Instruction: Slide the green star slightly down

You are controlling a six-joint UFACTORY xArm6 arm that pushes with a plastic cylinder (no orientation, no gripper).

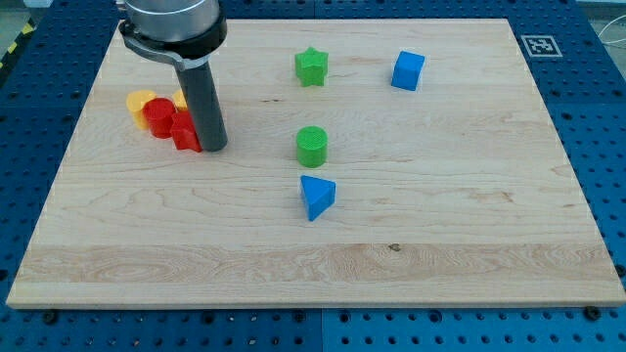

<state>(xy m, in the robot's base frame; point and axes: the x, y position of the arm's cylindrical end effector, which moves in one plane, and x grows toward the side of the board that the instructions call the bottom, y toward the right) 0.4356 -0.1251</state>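
Light wooden counter point(440, 225) on a blue perforated base point(606, 117). Dark rod tool comes down at the view's upper left; my tip point(214, 148) sits on the wood, touching the right side of a red block cluster point(173, 124), shapes unclear. A yellow block point(140, 100) pokes out on the cluster's left, another bit of yellow behind it by the rod. Green star block point(311, 66) near the view's top centre, well apart from my tip. Blue cube point(408, 70) to its right. Green cylinder point(311, 146) mid-board below the star, blue triangular block point(316, 196) just below that. Black-and-white marker tag point(538, 45) at the counter's top right corner.
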